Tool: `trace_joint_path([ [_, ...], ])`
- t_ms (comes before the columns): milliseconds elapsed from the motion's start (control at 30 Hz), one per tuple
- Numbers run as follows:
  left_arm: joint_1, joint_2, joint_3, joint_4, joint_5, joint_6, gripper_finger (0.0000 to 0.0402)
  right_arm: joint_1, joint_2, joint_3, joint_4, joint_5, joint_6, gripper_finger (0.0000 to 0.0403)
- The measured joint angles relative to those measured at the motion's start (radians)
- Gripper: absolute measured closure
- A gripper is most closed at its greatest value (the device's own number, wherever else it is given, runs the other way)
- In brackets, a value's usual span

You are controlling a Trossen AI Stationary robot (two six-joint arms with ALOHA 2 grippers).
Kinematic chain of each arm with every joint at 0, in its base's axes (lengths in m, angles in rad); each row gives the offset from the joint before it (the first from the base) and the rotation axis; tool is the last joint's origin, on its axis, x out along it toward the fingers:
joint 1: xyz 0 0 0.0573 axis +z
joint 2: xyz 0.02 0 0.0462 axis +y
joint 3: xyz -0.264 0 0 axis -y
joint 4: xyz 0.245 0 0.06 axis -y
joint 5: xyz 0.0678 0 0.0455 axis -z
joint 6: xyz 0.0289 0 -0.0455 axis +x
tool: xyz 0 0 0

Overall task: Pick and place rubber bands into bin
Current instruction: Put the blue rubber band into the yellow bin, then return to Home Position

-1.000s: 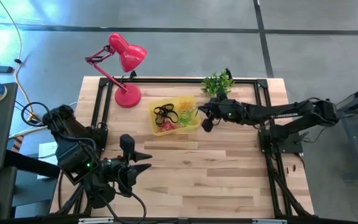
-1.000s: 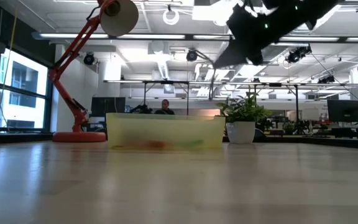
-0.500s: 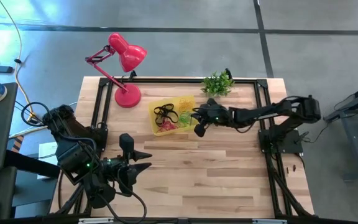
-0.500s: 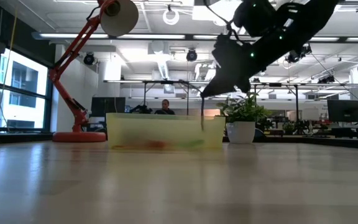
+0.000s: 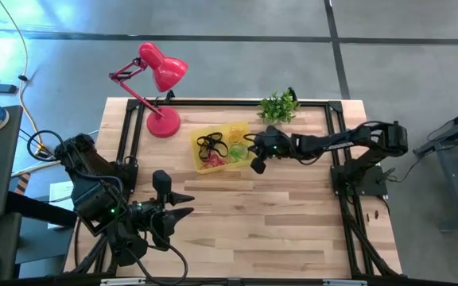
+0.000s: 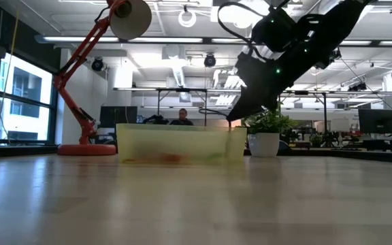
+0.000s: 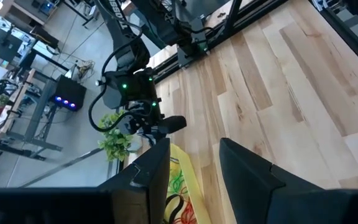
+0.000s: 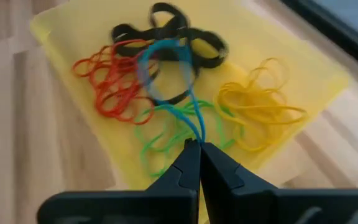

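The yellow bin (image 5: pixel 241 129) stands at the table's far middle and holds black (image 8: pixel 197 46), red (image 8: pixel 107 87), green (image 8: pixel 166 134) and yellow (image 8: pixel 260 106) rubber bands. My right gripper (image 5: pixel 254 156) is over the bin's right end, shut on a blue rubber band (image 8: pixel 166 68). In the low view it (image 6: pixel 233 117) is just above the bin's wall (image 6: pixel 182 144). My left gripper (image 5: pixel 188 205) is open and empty near the table's near left, and also shows in its wrist view (image 7: pixel 194 155). My right gripper pinches the blue band by one end of its loop (image 8: pixel 195 135) between its two fingertips. The fingers slant down from the table's right toward the bin. The loop reaches out from the tips over the bands in the bin. Whether its free end touches them, I cannot tell.
A red desk lamp (image 5: pixel 159 95) stands left of the bin at the far left. A small potted plant (image 5: pixel 278 107) stands behind my right gripper at the far edge. Bare wood (image 5: pixel 277 214) lies between the bin and the near edge.
My right gripper, shut on the blue band, has come down toward the bin's right end and a little toward the table's left. It now hangs just above the bin's rim, and the band has swung in over the bin.
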Motion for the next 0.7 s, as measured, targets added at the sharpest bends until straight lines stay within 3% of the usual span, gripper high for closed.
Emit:
trace_joint_path([
  [333, 0.0, 0.0, 0.0, -0.008, -0.01, 0.002, 0.0273, 0.009, 0.0, 0.0, -0.054, -0.069, -0.001, 0.0391],
  [700, 0.0, 0.0, 0.0, -0.007, -0.01, 0.002, 0.0273, 0.018, -0.004, 0.0, -0.067, -0.072, -0.001, 0.0274],
])
